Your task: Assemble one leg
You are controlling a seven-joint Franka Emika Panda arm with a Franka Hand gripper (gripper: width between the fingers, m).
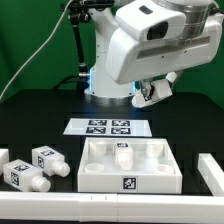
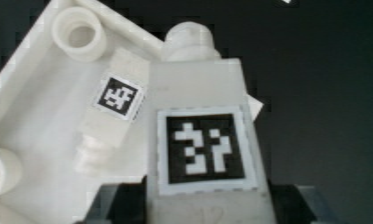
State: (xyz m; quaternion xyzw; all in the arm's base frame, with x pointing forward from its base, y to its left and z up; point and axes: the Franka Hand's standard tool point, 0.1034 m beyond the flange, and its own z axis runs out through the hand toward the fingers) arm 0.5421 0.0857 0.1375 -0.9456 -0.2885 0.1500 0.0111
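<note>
In the wrist view my gripper (image 2: 204, 203) is shut on a leg (image 2: 197, 90), a white block with a black-and-white tag and a round peg at its far end. A dark finger (image 2: 122, 203) presses each side of it. The leg hangs over the white tray (image 2: 58, 110), close to another tagged leg and a round corner socket (image 2: 76, 35). In the exterior view the gripper (image 1: 150, 93) hangs under the white wrist, above and behind the tray (image 1: 128, 172). That other leg lies on its side inside the tray.
Two more legs (image 1: 48, 160) (image 1: 22, 177) lie at the exterior view's left of the tray. The marker board (image 1: 108, 126) lies behind the tray. A long white bar (image 1: 100, 208) runs along the front and another white piece (image 1: 211, 175) sits at the right.
</note>
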